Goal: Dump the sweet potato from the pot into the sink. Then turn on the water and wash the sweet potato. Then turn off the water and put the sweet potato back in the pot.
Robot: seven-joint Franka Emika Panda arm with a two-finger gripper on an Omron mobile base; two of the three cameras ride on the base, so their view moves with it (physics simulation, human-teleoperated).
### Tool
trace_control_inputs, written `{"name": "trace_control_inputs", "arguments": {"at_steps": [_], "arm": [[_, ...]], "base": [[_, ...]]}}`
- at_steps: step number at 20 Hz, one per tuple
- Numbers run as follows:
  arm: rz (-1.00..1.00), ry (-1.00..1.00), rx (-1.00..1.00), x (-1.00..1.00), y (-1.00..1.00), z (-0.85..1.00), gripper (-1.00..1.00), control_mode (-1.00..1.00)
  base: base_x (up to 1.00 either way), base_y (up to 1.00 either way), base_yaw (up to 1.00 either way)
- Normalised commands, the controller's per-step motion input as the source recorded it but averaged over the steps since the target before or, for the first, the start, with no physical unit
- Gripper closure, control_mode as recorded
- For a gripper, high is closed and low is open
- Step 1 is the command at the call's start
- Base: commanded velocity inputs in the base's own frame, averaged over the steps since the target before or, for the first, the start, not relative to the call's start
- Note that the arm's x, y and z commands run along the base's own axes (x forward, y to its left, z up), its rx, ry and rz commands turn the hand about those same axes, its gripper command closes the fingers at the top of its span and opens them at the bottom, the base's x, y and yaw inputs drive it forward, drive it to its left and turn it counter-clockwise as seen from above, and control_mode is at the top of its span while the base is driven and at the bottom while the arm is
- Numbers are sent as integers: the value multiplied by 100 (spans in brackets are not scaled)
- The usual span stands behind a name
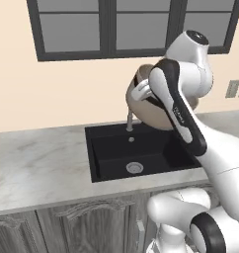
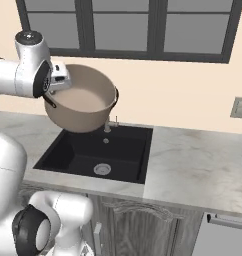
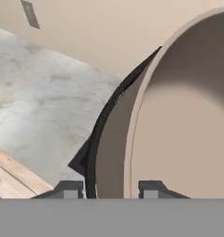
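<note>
The pot (image 2: 82, 102) hung in the air above the back-left part of the sink (image 2: 73, 156), tipped so that its mouth faced out over the basin, and the gripper (image 3: 109, 190) was pinching the pot's rim, one fingertip (image 3: 67, 189) outside the wall and the other inside. I could not see the sweet potato anywhere: nothing lay on the black floor around the drain (image 2: 102, 169), and the part of the pot's inside that faced me looked bare, though the arm (image 1: 183, 123) hid much of it from the left. My guess was that the dumping step was under way.

The worry, as I judged it, was the hold itself. The pot was wide and was held by one thin edge, so it could swing or slip between the fingers as it tilted. It also hung just in front of the faucet (image 2: 107, 125), near enough that a little more tilt or drift backward might knock the spout. And if the potato was still inside, it could roll out past the basin's edge onto the worktop (image 2: 193, 160).

That worktop was pale grey marble running along both sides of the sink, with wooden cabinet doors (image 1: 67, 222) beneath. Behind it rose a cream wall with a dark-framed window (image 2: 133, 27) and, far right, a wall socket (image 2: 239, 107).
</note>
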Motion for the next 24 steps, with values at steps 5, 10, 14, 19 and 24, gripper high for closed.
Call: {"name": "trace_control_inputs", "arguments": {"at_steps": [5, 10, 14, 19, 24], "arm": [[16, -6, 5, 8, 81, 14, 100, -100], [14, -3, 8, 46, 55, 13, 100, -100], [13, -2, 8, 64, 46, 10, 100, -100], [15, -4, 8, 52, 35, 7, 100, -100], [16, -5, 11, 32, 7, 1, 100, -100]], "base": [[0, 0, 0], [0, 0, 0], [0, 0, 0], [0, 0, 0], [0, 0, 0]]}}
